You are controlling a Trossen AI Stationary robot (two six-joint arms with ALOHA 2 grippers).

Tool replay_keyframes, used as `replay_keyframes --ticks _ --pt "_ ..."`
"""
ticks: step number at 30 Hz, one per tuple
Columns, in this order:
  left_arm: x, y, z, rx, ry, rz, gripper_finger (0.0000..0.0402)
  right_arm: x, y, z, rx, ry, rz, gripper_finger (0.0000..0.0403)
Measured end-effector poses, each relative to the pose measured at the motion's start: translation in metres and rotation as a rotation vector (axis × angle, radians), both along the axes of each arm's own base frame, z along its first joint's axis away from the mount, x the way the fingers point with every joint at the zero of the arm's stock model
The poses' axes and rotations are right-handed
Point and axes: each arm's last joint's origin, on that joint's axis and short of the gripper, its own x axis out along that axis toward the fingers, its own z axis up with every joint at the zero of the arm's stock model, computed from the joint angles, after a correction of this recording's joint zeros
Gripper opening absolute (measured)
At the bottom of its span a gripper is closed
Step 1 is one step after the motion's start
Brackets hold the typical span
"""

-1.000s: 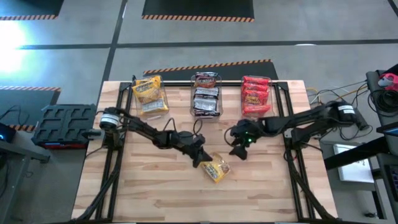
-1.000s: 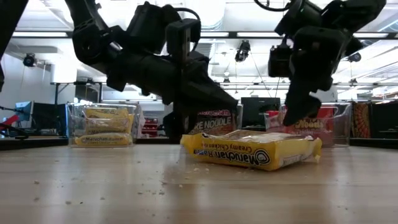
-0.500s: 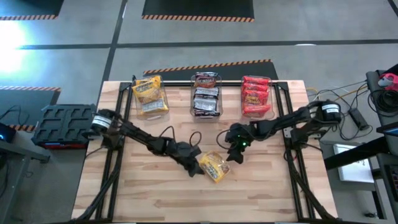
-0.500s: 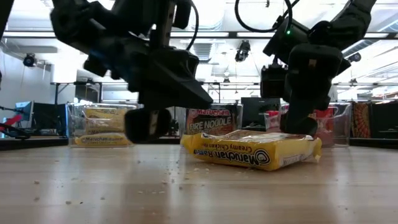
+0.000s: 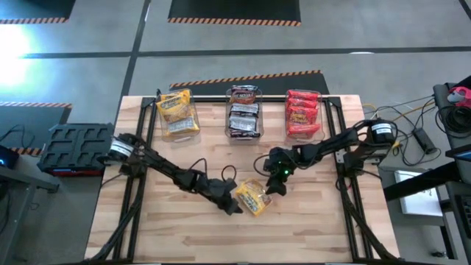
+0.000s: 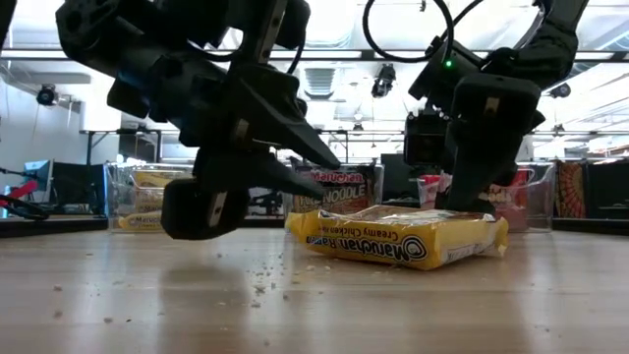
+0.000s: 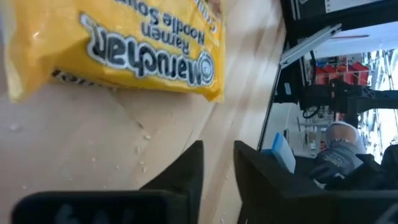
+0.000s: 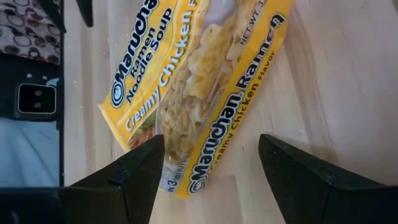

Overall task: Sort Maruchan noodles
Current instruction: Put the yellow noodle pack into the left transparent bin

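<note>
One yellow Maruchan noodles packet [image 5: 252, 197] lies flat on the wooden table, label up. My left gripper [image 5: 235, 206] hovers low at the packet's near left side, its fingers [image 7: 193, 168] parted by a narrow gap with nothing between them. The packet [image 7: 143, 50] lies just ahead of the fingertips, apart from them. My right gripper [image 5: 269, 190] is open over the packet's far right end. Its two fingers [image 8: 140, 168] straddle the packet [image 8: 193, 87]. Other Maruchan noodles sit sorted by colour in three clear bins at the far edge. My right gripper comes at the packet's far right end [image 6: 472, 218] slanting down from the table's far right side, one finger on either side of it. I cannot tell whether the fingertips touch the wrapper. The packet lies flat on the table.
Three clear bins stand in a row at the far edge: yellow packets [image 5: 177, 114], dark packets [image 5: 243, 112], red packets [image 5: 302, 114]. A black tray [image 5: 77, 143] sits off the table's left side. Crumbs [image 6: 260, 285] dot the wood near the packet.
My left gripper has slid toward the table's near edge, past the packet's left side, rolling about its own axis, and its fingers have parted a little. My right gripper has sunk and moved left, down over the packet. The packet has stayed where it was.
</note>
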Motion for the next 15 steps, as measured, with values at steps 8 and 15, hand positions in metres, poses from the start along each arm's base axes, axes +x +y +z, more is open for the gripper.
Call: replay_keyframes --ticks 8,15 --pt "-0.005 0.005 0.0 -0.053 0.029 0.069 0.0126 0.001 0.0 0.001 0.021 0.003 -0.014 0.0253" --pt "-0.012 0.009 0.001 -0.066 0.046 0.261 0.0127 0.001 0.0 -0.004 0.02 0.034 -0.02 0.0247"
